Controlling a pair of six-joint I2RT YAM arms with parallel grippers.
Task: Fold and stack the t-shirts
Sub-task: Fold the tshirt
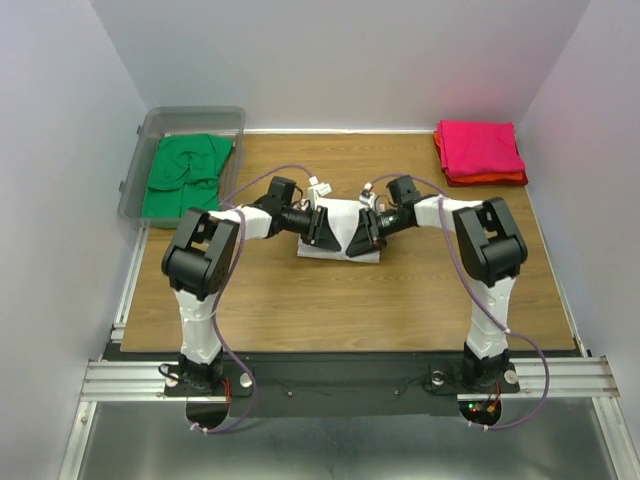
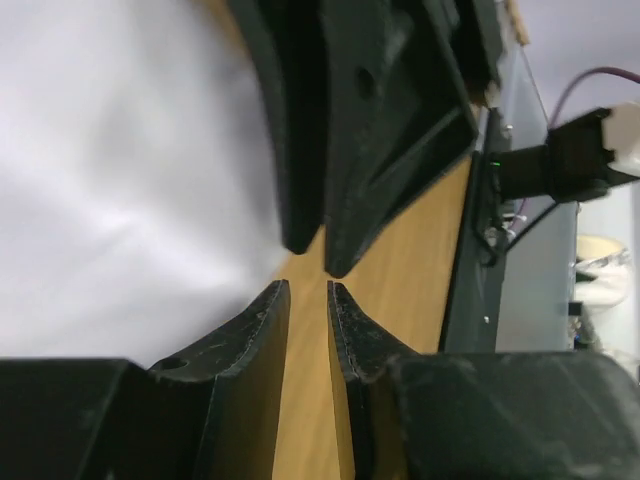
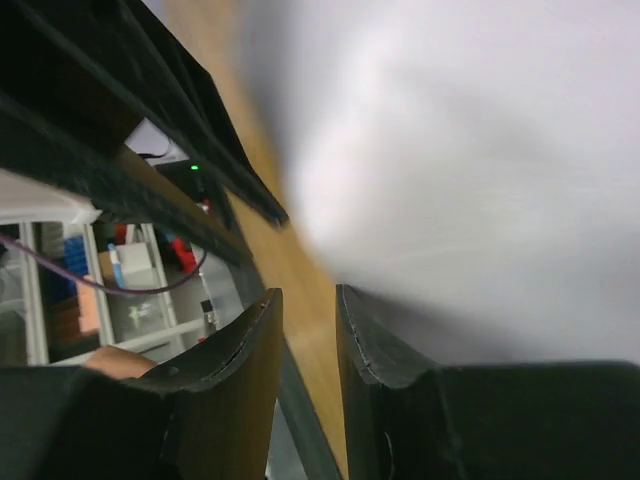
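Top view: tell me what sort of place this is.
Probably a robot test cell in a lab: a wooden table boxed in by plain white walls, two arms bolted to a metal rail, shelves beyond.

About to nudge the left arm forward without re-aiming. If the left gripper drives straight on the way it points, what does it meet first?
Most likely the right gripper. The left gripper points right across the white t-shirt, and its wrist view shows the other gripper's black fingers directly ahead and close, over the wooden table. Exact gap is unclear.
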